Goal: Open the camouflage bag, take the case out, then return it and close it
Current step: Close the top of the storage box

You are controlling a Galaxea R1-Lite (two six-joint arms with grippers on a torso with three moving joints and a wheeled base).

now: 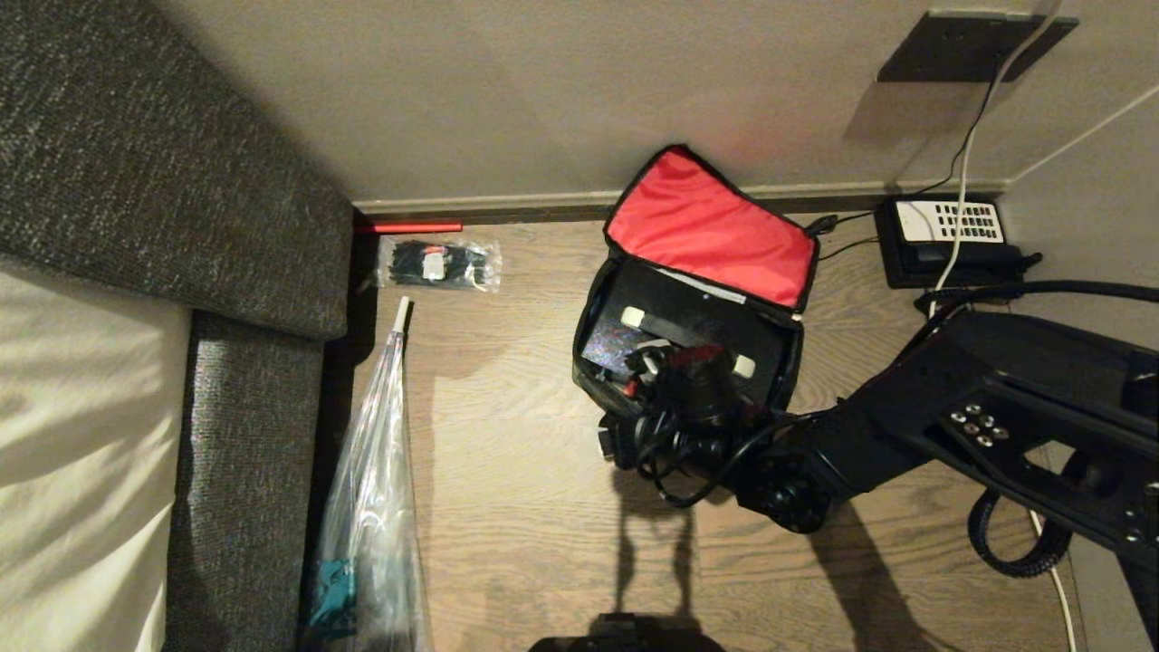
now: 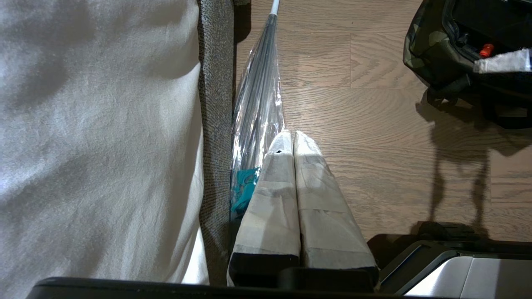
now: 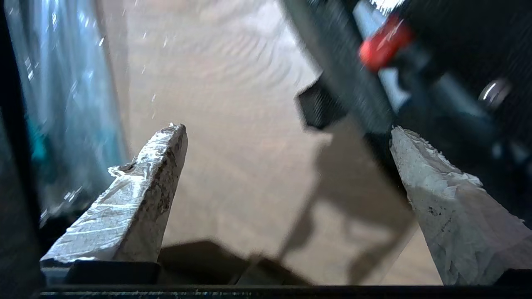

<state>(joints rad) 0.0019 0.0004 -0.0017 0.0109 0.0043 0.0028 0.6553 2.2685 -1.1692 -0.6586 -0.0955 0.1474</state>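
Note:
The camouflage bag [image 1: 593,362] stands open on the wooden floor by the wall, its red-lined lid [image 1: 711,226] thrown back. Inside lies the black case [image 1: 675,317], with white handle ends [image 1: 632,317] and a red latch [image 3: 384,41]. My right arm comes in from the right and its wrist [image 1: 693,398] covers the bag's near edge. The right gripper [image 3: 286,128] is open wide with only floor between its taped fingers [image 3: 153,187], and one finger reaches over the bag's rim [image 2: 503,62]. The left gripper [image 2: 293,135] is shut and parked high beside the sofa.
A black telephone [image 1: 951,237] with a white keypad sits by the wall to the right of the bag, cables running up to a wall plate [image 1: 969,45]. An umbrella in clear plastic [image 1: 376,471] lies along the grey sofa [image 1: 136,181]. A small plastic packet [image 1: 439,263] lies near the skirting.

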